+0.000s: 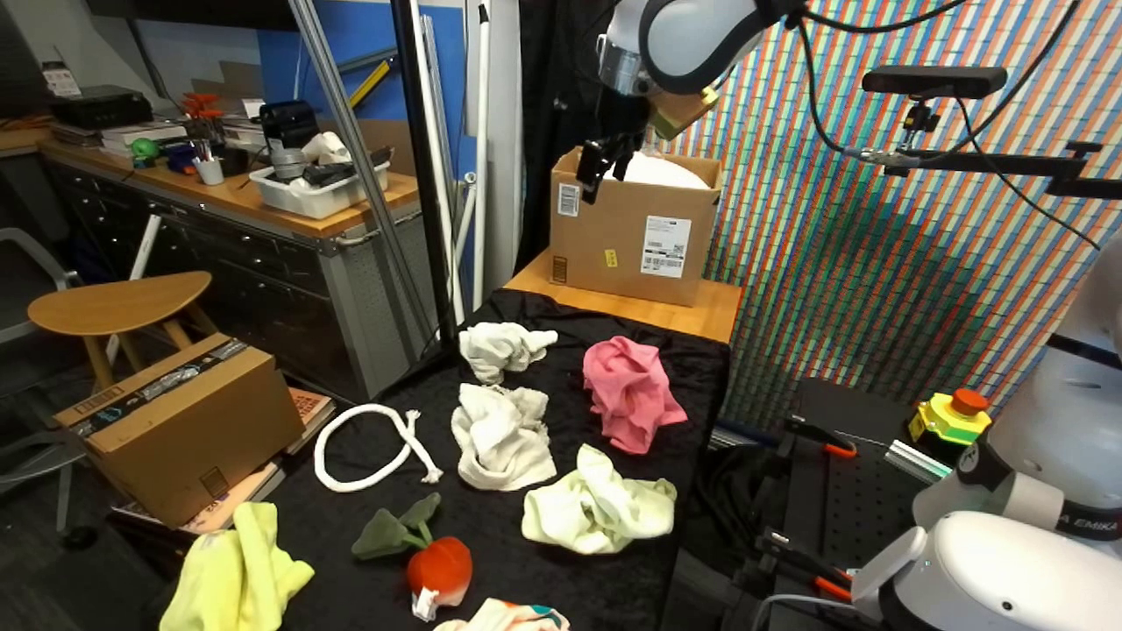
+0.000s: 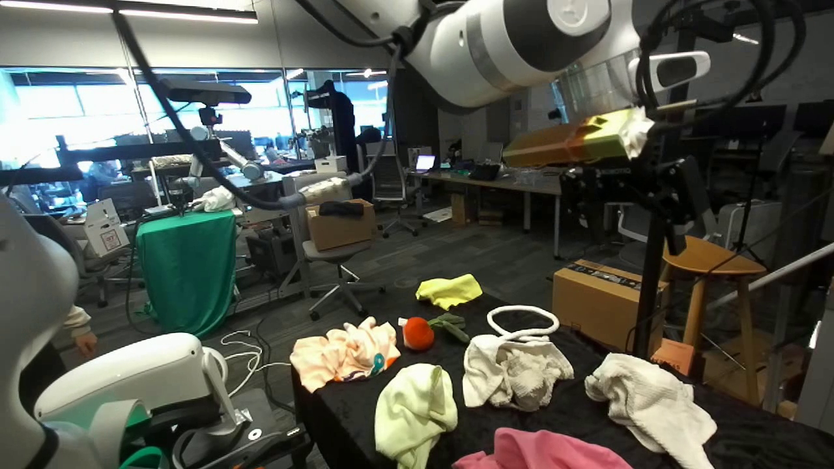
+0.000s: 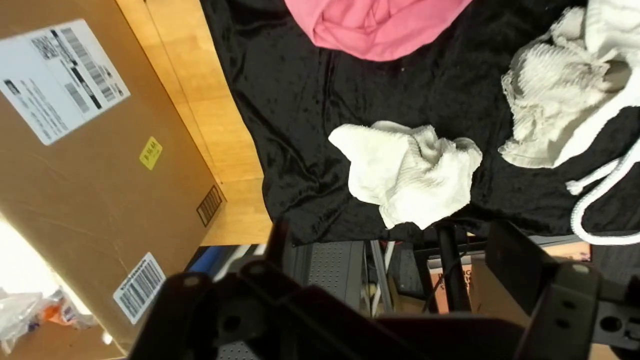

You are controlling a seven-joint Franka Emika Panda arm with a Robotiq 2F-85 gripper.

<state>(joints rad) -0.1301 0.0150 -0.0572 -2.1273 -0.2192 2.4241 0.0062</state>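
My gripper (image 1: pixel 605 180) is open and empty, high in front of the cardboard box (image 1: pixel 605 232). It also shows open in an exterior view (image 2: pixel 632 228) and the wrist view (image 3: pixel 390 240). In the wrist view, a crumpled white cloth (image 3: pixel 412 170) lies below, just beyond the fingers, apart from them. A pink cloth (image 3: pixel 380 25) and an off-white cloth (image 3: pixel 545 95) lie further off. A pale green cloth (image 1: pixel 605 508), yellow cloth (image 1: pixel 232 578), patterned peach cloth (image 2: pixel 345 352), red plush vegetable with green leaves (image 1: pixel 440 570) and white rope (image 1: pixel 351 482) lie on the black-covered table (image 1: pixel 570 412).
The box stands open on the table's bare wooden end (image 1: pixel 719 320), with something white inside. A taped box (image 1: pixel 193 438) and wooden stool (image 1: pixel 123 302) stand beyond the table. A metal post (image 1: pixel 359 149) rises near its edge. An emergency stop (image 1: pixel 954 416) sits near the robot base.
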